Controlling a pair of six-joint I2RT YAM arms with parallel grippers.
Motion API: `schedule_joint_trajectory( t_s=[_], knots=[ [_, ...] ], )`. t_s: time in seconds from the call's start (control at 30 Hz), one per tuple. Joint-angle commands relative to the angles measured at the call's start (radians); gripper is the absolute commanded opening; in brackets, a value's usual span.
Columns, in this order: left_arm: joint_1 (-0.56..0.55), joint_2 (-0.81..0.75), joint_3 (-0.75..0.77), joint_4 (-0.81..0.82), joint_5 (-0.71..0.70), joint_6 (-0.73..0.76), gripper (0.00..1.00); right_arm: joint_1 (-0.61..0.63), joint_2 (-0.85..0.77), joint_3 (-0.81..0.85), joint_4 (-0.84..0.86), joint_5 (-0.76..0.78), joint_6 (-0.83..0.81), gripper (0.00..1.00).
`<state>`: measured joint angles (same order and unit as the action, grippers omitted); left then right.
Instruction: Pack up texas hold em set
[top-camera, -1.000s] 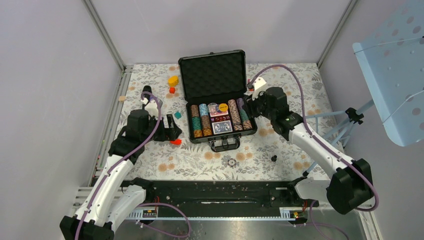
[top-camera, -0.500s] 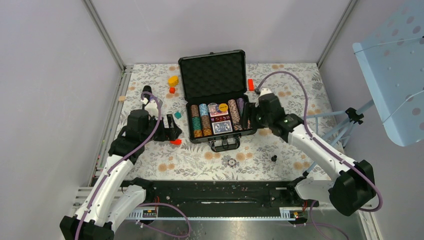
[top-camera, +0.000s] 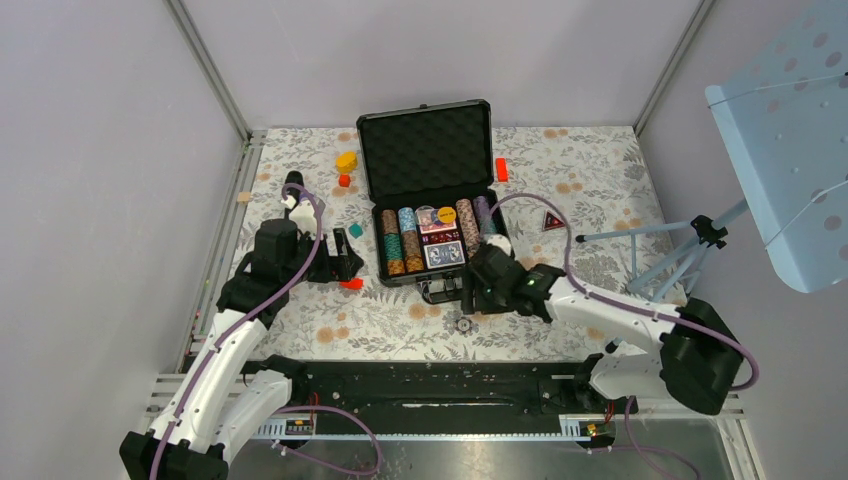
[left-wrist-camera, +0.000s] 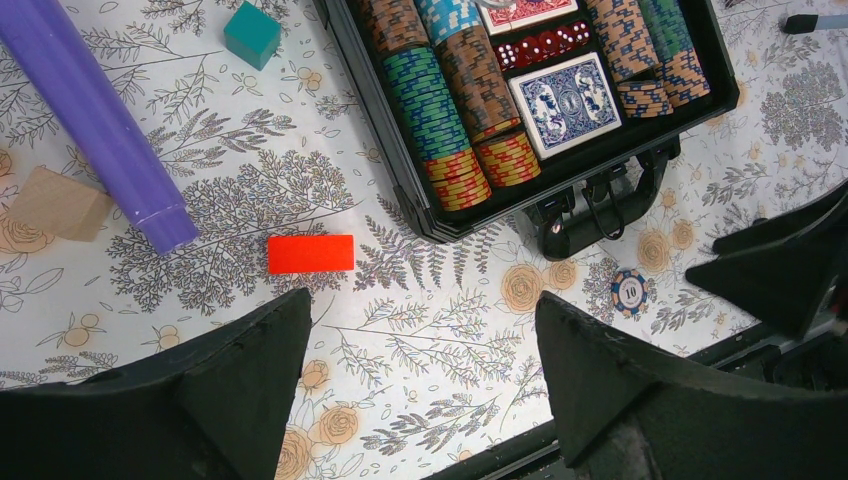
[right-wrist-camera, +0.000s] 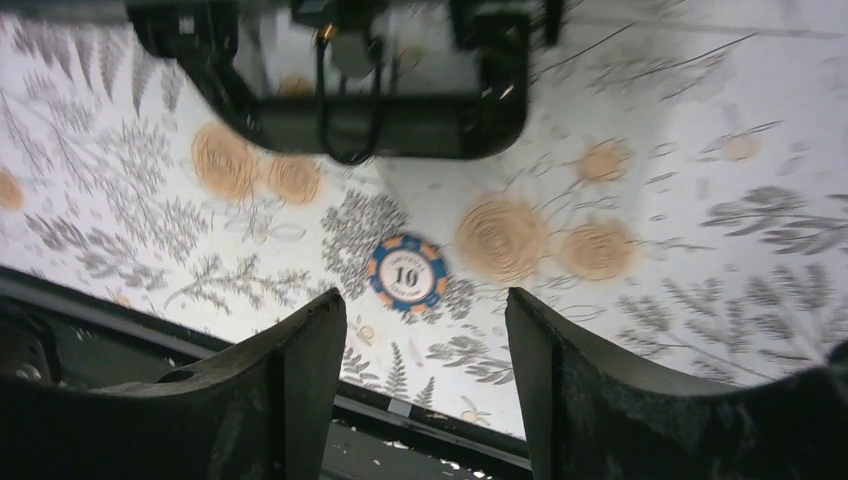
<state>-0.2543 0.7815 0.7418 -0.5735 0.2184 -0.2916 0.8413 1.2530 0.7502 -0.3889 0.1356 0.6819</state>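
Observation:
The black case (top-camera: 425, 150) lies open mid-table, its foam lid leaning back. Rows of striped poker chips (left-wrist-camera: 440, 110) and a blue card deck (left-wrist-camera: 565, 103) fill its base. One loose blue-and-orange chip (right-wrist-camera: 407, 274) lies flat on the cloth in front of the case handle (right-wrist-camera: 350, 100); it also shows from above as the chip (top-camera: 464, 325). My right gripper (right-wrist-camera: 425, 298) hovers open close to that chip, holding nothing. My left gripper (left-wrist-camera: 422, 298) stands open and empty left of the case, above the cloth, with a red block (left-wrist-camera: 311, 253) just beyond its left finger.
A purple cylinder (left-wrist-camera: 95, 120), a teal block (left-wrist-camera: 251, 33) and a wooden block (left-wrist-camera: 60, 203) lie left of the case. Yellow (top-camera: 346, 160) and red (top-camera: 501, 169) blocks sit near the lid. A tripod (top-camera: 690, 240) stands at the right. A black rail (top-camera: 440, 375) runs along the near edge.
My right arm has swung from the right side of the case round to its front, above the loose chip. The left arm has stayed put.

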Motion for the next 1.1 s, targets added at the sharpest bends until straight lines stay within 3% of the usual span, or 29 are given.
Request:
schedule_joint_trajectory(
  t_s=[0.0, 0.2, 0.63, 1.07],
  knots=[
    [0.003, 0.001, -0.004, 0.043, -0.016, 0.008, 0.82, 0.111, 0.082, 0.024, 0.036, 0.035, 0.085, 0.64],
    [0.003, 0.001, -0.005, 0.044, -0.016, 0.008, 0.82, 0.164, 0.179, 0.077, 0.009, 0.095, 0.096, 0.60],
    [0.003, 0.000, -0.006, 0.044, -0.012, 0.008, 0.82, 0.174, 0.328, 0.117, 0.005, 0.133, 0.068, 0.65],
    [0.003, 0.003, -0.007, 0.044, -0.009, 0.009, 0.82, 0.243, 0.434, 0.202, -0.150, 0.190, 0.053, 0.55]
  ],
)
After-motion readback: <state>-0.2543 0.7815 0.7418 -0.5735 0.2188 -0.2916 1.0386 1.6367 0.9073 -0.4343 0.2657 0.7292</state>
